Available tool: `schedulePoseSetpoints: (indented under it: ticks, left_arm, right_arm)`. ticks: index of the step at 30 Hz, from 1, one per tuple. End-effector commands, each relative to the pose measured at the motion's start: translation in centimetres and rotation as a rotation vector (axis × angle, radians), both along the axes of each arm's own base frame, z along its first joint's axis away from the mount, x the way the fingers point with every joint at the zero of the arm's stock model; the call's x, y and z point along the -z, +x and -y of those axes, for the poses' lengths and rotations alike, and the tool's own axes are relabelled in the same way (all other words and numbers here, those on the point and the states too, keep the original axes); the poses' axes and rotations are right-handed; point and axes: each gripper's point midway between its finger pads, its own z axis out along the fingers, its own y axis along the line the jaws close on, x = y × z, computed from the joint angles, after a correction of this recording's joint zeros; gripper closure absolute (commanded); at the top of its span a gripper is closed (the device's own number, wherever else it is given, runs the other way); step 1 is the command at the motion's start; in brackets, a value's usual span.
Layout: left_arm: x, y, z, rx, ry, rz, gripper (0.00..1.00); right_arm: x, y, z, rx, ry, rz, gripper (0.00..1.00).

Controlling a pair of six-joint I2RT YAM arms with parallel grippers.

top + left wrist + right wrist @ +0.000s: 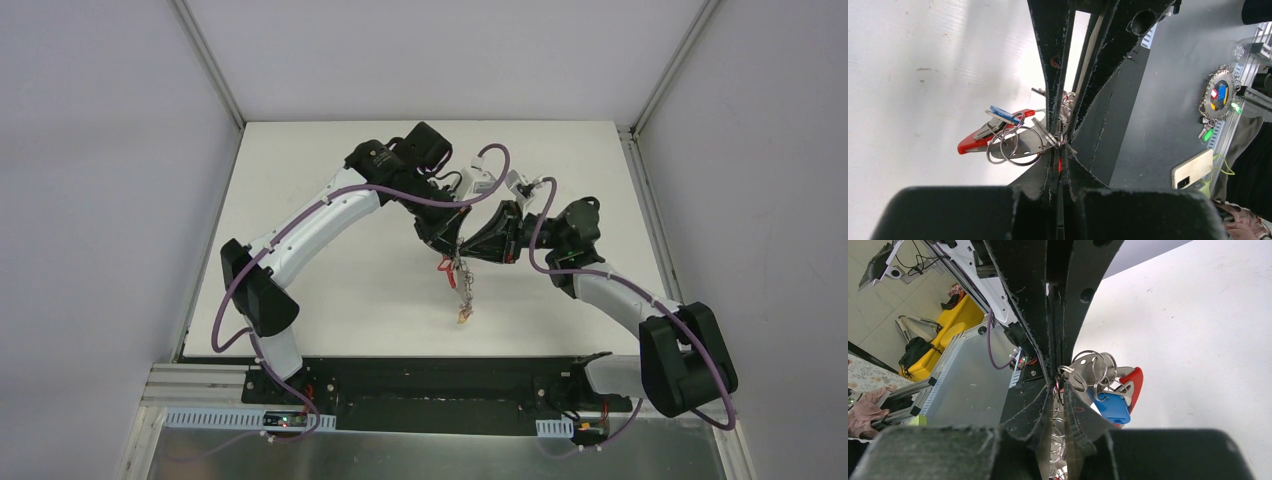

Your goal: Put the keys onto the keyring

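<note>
Mid-table, the left gripper (pixel 1060 150) reaches in from the left, its fingers closed tight on a wire loop of the keyring (pixel 1013 145). The keyring hangs over the white table (pixel 330 290) at the spot where the two grippers meet tip to tip. Its grey rings fan out just beside the fingers, with the red curved band (pixel 973 144) and a blue plastic piece (pixel 1112 407) among them. In the overhead view a string of rings trails down toward the near edge. From the right, the right gripper (pixel 1062 387) has its jaws almost together, with rings in the narrow gap. Whether it pinches them cannot be told.
</note>
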Motion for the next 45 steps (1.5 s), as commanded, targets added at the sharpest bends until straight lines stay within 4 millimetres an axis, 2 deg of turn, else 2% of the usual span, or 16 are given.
schedulePoseSetpoints:
  ticks: [1, 6, 14, 20, 27, 31, 37, 45]
  left_arm:
    - [-2.6, -0.6, -0.2, 0.002, -0.085, 0.014, 1.0]
    - [-2.6, -0.5, -0.2, -0.001, -0.087, 0.011, 1.0]
    - [-2.8, -0.4, -0.3, 0.019, -0.112, 0.028, 1.0]
    - [-3.2, -0.2, -0.9, 0.096, -0.186, 0.159, 0.79]
    - [-4.2, 0.3, -1.4, 0.114, -0.302, 0.232, 0.65]
    - [-4.3, 0.8, -1.1, 0.119, -0.375, 0.263, 0.59]
    - [-4.1, 0.6, 0.3, 0.158, -0.52, 0.291, 0.54]
    - [-3.8, 0.7, 1.5, 0.156, -0.578, 0.223, 0.56]
  right_arm:
    - [-0.8, -0.4, 0.1, -0.029, 0.017, 0.057, 0.87]
    - [-0.7, -0.4, 0.1, -0.035, 0.015, 0.056, 1.0]
    - [-1.3, -0.3, 0.2, -0.034, 0.019, 0.077, 1.0]
    - [-2.6, -0.2, 0.7, -0.01, 0.036, 0.104, 1.0]
    - [-4.0, -0.5, 1.3, 0.015, 0.055, 0.143, 1.0]
    - [-4.7, -0.7, 1.4, 0.014, 0.073, 0.14, 1.0]
    - [-5.1, -0.6, 1.7, 0.023, 0.082, 0.144, 1.0]
    - [-4.7, -0.4, 1.7, 0.025, 0.077, 0.127, 1.0]
